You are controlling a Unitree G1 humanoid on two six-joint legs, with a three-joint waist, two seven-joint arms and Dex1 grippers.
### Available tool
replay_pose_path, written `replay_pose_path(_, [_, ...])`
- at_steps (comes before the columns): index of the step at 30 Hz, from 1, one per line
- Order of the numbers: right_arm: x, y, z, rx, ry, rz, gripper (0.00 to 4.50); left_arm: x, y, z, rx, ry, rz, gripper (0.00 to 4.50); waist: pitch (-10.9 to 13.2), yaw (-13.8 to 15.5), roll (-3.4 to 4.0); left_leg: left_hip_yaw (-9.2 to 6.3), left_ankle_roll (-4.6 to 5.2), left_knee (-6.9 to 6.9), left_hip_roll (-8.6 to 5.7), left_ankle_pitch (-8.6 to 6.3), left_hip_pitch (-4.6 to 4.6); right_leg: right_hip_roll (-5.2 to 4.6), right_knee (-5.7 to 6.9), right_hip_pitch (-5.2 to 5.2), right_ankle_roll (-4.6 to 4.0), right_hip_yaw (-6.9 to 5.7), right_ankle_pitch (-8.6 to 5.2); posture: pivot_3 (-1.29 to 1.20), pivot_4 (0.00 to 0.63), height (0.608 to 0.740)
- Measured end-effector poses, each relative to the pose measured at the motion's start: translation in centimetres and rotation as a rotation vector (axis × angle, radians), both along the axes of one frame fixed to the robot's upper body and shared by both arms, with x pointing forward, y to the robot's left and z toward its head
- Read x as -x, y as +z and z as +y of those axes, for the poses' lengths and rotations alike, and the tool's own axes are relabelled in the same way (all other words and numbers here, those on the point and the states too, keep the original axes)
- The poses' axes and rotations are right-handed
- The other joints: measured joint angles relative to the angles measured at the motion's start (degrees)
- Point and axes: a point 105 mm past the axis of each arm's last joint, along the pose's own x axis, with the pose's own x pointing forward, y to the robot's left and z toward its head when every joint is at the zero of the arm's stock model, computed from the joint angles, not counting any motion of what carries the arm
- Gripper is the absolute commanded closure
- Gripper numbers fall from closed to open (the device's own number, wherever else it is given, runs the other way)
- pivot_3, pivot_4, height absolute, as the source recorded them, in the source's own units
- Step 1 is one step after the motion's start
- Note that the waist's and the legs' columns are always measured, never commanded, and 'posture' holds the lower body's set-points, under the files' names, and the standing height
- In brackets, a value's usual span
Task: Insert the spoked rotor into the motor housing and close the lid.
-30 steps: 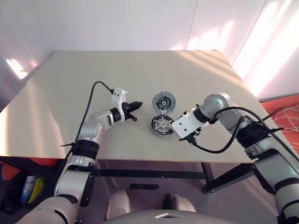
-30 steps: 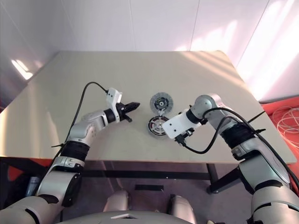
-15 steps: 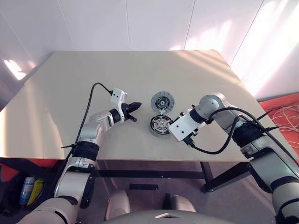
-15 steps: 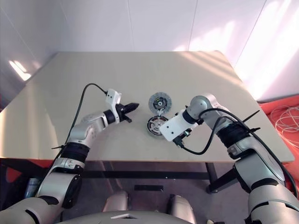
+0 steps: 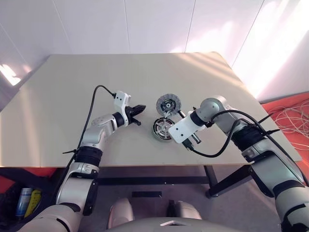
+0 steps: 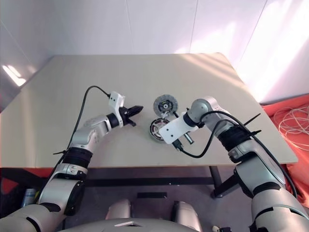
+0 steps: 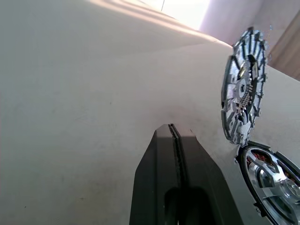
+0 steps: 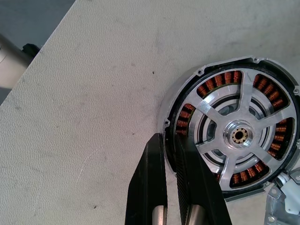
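Right gripper (image 8: 169, 140) nipping motor housing (image 8: 233, 136) rim

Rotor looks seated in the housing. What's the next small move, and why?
Probably open the right gripper off the rim and bring it across to the edge of the lid, ready to tip it over. The spoked rotor already sits in the motor housing, the right gripper appears to pinch the housing's rim, and the lid lies open just beyond it while the left gripper hovers shut, short of it.

The right gripper (image 8: 171, 140) covers part of the housing (image 8: 234, 136) rim. The picture edge cuts the housing in the left wrist view.
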Motion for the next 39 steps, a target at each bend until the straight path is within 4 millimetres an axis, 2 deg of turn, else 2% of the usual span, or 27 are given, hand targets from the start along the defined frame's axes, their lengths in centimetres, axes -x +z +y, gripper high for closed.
replay_pose_path(9, [-0.2,0.0,0.0,-0.008,0.000,-0.014,4.48,0.0,-0.1,-0.1,0.004,0.004,-0.003,4.50,0.09,0.02,-0.15,-0.01,-0.09,0.00,0.00,0.06,0.02,0.00,0.10,-0.02,-0.02,0.00,0.02,0.00,0.000,0.740])
replay_pose_path(14, [-1.4,0.1,0.5,-0.043,-0.080,-0.054,4.48,-0.1,-0.1,-0.1,0.006,0.007,-0.001,4.50,0.16,0.17,-0.21,-0.01,-0.12,0.00,0.00,0.08,-0.05,0.01,0.15,-0.12,-0.06,0.00,0.03,0.00,0.000,0.740])
replay_pose_path(18, [-1.8,0.7,1.6,-0.136,-0.232,0.046,4.48,-0.1,-0.1,0.0,0.006,0.017,-0.002,4.50,0.22,0.23,-0.26,-0.02,-0.06,-0.01,-0.01,0.06,-0.29,0.01,0.11,-0.29,-0.09,0.01,0.04,0.00,0.000,0.740])
replay_pose_path(22, [-2.0,2.5,3.3,-0.266,-0.438,0.215,4.48,-0.1,-0.2,-0.3,0.014,0.021,0.001,4.50,0.22,0.49,-0.26,-0.08,0.15,0.04,-0.01,0.18,-1.02,0.02,0.18,-0.94,-0.13,-0.01,0.04,0.00,0.000,0.740])
replay_pose_path(27, [-1.7,5.4,4.2,-0.329,-0.682,0.436,4.48,0.1,-0.9,0.2,0.016,0.048,0.016,4.50,0.23,0.73,-0.25,-0.07,0.14,0.01,-0.01,0.12,-1.07,0.00,0.14,-0.96,-0.16,-0.01,0.02,0.00,0.000,0.740])
replay_pose_path(31, [-1.4,6.4,4.3,-0.345,-0.785,0.517,4.48,0.2,-1.0,0.8,0.023,0.073,0.015,4.50,0.23,0.89,-0.26,-0.07,-0.14,0.00,0.00,0.10,-1.05,0.00,0.14,-0.96,-0.16,-0.01,0.02,0.00,0.000,0.740])
replay_pose_path(39, [0.1,6.7,4.2,-0.310,-0.840,0.558,4.48,0.2,-0.9,2.7,0.013,0.132,0.003,4.50,0.24,1.16,-0.25,-0.08,-0.43,-0.02,0.02,0.26,-0.95,0.01,0.20,-0.95,-0.13,-0.01,0.02,0.00,0.000,0.740])
